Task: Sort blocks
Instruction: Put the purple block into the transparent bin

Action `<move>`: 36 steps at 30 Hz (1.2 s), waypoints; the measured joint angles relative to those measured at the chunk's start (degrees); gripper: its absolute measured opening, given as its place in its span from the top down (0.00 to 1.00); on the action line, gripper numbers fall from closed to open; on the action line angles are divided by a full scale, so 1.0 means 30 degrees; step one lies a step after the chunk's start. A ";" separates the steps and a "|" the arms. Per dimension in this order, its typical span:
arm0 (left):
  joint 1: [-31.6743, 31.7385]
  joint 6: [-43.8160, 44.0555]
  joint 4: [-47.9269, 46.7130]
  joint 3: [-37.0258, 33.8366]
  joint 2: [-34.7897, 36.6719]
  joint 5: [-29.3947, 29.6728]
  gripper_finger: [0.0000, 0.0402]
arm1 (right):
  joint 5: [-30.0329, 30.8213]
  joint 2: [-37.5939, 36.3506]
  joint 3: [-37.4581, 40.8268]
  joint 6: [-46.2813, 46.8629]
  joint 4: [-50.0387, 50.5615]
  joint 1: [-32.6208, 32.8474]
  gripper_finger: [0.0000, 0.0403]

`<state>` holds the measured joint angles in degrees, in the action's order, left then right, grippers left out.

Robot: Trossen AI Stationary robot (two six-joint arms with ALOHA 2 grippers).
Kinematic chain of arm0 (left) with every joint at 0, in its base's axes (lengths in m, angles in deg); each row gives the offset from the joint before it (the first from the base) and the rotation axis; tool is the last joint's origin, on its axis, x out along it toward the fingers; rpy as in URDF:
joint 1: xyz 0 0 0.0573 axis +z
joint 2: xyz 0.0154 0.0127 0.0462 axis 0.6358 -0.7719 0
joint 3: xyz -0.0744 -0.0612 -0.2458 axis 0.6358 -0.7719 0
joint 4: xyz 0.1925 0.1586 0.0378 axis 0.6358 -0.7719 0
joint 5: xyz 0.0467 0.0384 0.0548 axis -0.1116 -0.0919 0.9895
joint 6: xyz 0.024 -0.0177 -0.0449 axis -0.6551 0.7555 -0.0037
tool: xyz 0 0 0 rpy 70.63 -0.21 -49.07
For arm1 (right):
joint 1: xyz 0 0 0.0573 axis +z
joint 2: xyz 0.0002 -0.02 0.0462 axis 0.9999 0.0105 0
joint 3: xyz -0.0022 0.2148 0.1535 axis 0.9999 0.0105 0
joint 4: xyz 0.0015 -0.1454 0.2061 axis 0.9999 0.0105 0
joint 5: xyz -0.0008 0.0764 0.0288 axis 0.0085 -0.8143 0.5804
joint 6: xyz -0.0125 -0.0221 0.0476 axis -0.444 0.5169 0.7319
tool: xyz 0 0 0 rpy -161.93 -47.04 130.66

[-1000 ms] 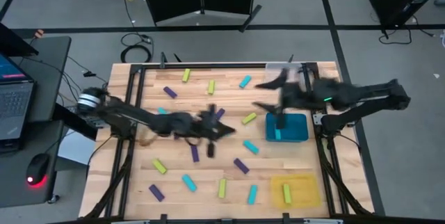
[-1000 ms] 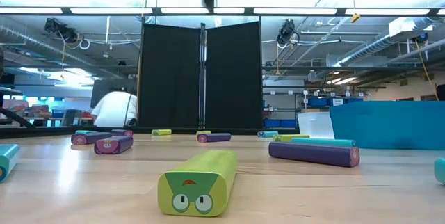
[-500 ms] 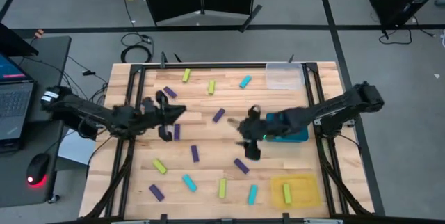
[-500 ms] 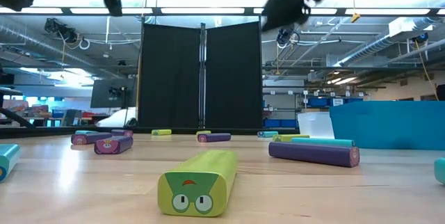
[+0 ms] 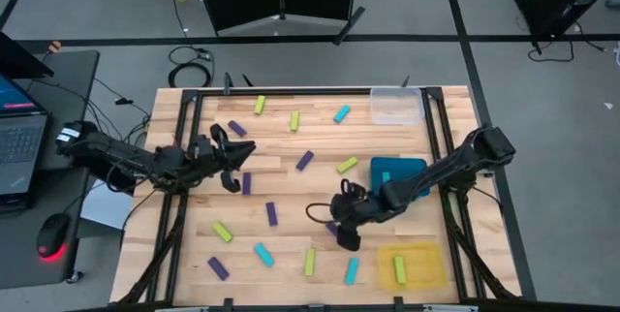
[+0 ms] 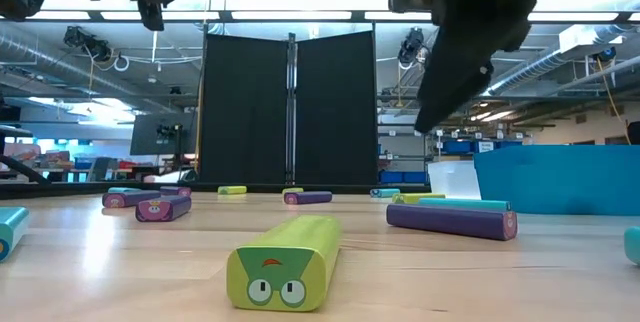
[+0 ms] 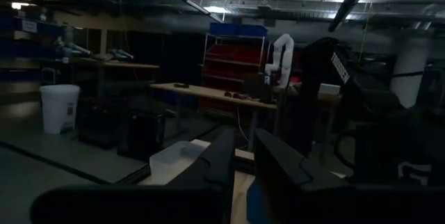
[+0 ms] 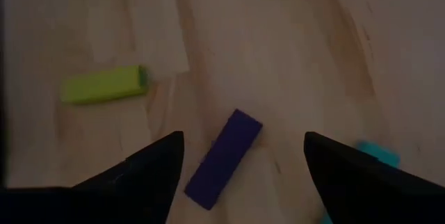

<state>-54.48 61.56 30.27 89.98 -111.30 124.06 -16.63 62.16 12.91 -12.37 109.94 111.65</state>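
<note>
Hovering over the table's middle, the right gripper (image 5: 331, 223) holds its fingers spread wide around a dark purple block (image 8: 223, 158) lying flat and untouched on the wood. For a clean pick it should drop straight down with a finger on each long side, then close. The left gripper (image 5: 231, 163) waits by the left edge, jaws apart and empty. Half a second ago the right gripper sat nearer the teal tray (image 5: 415, 166); it has since swung down and toward the front, while the left arm barely moved.
</note>
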 joint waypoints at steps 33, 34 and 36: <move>0.0000 0.0298 -0.0797 0.0007 -0.0129 0.0000 0.85 | 0.2705 0.4749 -0.0061 0.3235 -0.1856 0.1107 0.38; 0.0000 0.0299 -0.0808 0.0007 -0.0131 0.0000 0.85 | 0.2697 0.4749 -0.0057 0.3268 -0.1815 0.1096 0.41; 0.0000 0.0187 -0.0819 0.0007 -0.0131 0.0000 0.85 | 0.2704 0.4749 -0.0049 0.3289 -0.1721 0.1095 0.51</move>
<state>-54.48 62.12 27.82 90.00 -111.69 124.06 -8.52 76.40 12.77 -2.50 104.77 114.94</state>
